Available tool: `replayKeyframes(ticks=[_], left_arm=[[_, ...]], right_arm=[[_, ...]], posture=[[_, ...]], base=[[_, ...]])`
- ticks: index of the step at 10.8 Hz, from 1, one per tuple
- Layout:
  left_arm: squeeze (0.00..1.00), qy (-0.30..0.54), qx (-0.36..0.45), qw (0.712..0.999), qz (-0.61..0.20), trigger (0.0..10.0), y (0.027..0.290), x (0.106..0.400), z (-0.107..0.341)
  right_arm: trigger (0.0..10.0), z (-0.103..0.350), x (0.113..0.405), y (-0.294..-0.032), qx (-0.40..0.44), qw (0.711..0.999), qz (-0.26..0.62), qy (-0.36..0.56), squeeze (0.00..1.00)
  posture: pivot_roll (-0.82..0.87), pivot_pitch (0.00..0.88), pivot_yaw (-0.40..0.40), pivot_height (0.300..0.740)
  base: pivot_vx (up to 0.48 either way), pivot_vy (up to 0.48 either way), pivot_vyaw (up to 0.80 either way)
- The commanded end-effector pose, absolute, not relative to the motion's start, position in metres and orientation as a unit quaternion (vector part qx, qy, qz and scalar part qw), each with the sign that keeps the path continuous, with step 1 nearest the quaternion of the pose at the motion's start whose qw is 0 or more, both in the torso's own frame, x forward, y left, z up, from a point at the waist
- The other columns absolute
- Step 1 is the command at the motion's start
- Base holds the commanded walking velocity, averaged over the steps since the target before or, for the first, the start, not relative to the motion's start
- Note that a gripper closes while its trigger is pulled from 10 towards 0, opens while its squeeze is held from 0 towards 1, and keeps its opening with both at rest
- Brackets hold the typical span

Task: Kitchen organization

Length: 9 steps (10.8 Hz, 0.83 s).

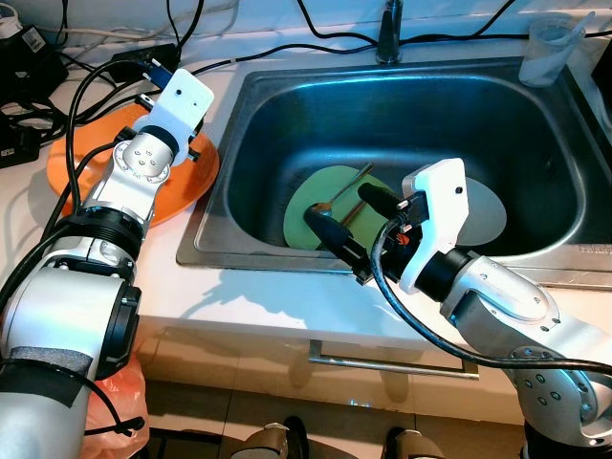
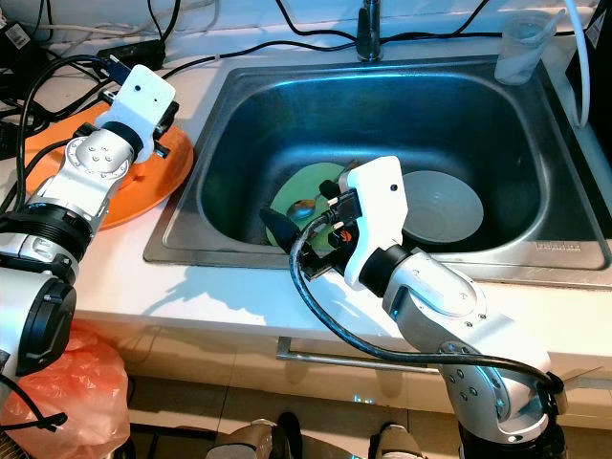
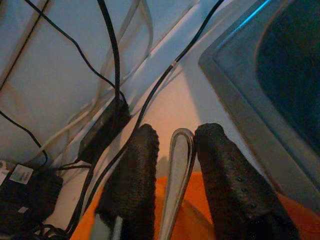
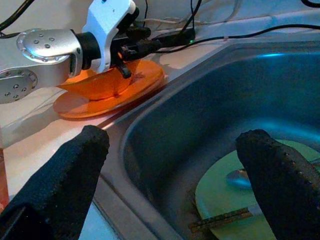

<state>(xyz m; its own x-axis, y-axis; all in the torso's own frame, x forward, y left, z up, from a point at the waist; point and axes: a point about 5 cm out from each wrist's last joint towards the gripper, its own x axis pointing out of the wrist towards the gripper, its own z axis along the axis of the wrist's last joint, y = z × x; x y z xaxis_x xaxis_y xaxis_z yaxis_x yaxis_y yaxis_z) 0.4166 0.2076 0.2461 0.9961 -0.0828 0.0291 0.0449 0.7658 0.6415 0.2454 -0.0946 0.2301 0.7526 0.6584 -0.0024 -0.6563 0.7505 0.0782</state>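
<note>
Over the orange plate on the tabletop, in the head views, the left gripper is seen; in its wrist view a spoon is pinched between nearly closed fingers, release judged next; in the right wrist view, wide-spread empty fingers are aimed at the green plate in the sink.

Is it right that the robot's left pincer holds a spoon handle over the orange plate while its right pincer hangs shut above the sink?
Not quite: the right pincer is open, its fingers wide apart in the right wrist view, above the green plate in the sink. The left pincer does grip a spoon handle over the orange plate.
</note>
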Motion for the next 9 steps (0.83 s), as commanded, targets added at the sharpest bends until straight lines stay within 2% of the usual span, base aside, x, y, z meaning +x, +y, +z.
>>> replayKeyframes(ticks=[1, 9], left_arm=[[0.0, -0.007, 0.342, 0.94, -0.019, 0.0, 0.2207, 0.4144, 0.2411], [0.0, -0.025, 0.347, 0.937, -0.015, 0.0, 0.2202, 0.4149, 0.2484]], right_arm=[[10.0, 0.2312, 0.2437, -0.0927, 0.039, 0.933, 0.357, 0.014, 0.0], [10.0, 0.2312, 0.2485, -0.0941, 0.034, 0.933, 0.358, 0.011, 0.0]], posture=[[-0.09, 0.18, 0.176, 0.74], [-0.09, 0.154, 0.169, 0.74]], base=[[0.0, 0.0, 0.0], [0.0, 0.0, 0.0]])
